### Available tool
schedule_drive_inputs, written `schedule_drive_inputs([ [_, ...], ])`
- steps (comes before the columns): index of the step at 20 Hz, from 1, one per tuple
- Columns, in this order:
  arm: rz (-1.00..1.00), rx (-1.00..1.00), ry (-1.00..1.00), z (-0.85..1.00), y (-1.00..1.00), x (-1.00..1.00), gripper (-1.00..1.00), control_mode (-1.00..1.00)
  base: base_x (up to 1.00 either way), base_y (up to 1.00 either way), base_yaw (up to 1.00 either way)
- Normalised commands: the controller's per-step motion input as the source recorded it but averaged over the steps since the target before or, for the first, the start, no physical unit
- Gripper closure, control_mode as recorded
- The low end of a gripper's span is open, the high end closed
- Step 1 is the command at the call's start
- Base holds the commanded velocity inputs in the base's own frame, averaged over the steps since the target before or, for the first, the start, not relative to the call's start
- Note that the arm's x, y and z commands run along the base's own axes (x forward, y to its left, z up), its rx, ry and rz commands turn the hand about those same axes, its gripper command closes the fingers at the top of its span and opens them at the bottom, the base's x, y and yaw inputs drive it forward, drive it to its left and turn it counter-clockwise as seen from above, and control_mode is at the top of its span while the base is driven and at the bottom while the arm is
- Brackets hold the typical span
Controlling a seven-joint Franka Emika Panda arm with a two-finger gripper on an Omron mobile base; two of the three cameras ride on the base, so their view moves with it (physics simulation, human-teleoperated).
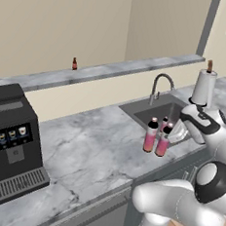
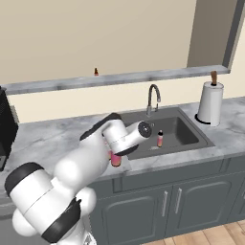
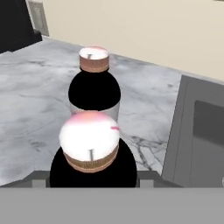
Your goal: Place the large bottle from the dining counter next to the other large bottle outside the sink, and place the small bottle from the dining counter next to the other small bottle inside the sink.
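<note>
Two large pink bottles with dark shoulders stand side by side on the marble counter, just left of the sink (image 1: 143,109). My gripper (image 1: 168,135) is shut on the nearer large bottle (image 1: 163,144), its fingers flanking the dark shoulder (image 3: 92,168); the base looks level with the counter. The other large bottle (image 3: 94,85) stands close behind it, also seen on the counter (image 1: 150,136). The small brown bottle (image 1: 74,63) stands on the dining counter (image 1: 114,71) at the back. Inside the sink (image 2: 189,131) stands the pale small bottle (image 2: 160,139).
A curved faucet (image 1: 159,86) rises behind the basin. A paper towel roll (image 1: 204,87) stands right of the sink. A black coffee machine (image 1: 12,139) sits at the counter's left. Grey cabinets (image 2: 182,206) run below.
</note>
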Motion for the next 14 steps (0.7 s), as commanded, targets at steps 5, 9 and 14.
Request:
schedule_drive_inputs([
  [5,0.03,-0.01,0.00,-0.36,0.02,0.03,1.00,-1.00,0.00,0.00,0.00],
  [9,0.03,-0.02,0.00,-0.36,0.15,0.03,1.00,-1.00,0.00,0.00,0.00],
  [14,0.04,-0.02,0.00,-0.35,0.22,0.00,-1.00,-1.00,0.00,0.00,0.00],
])
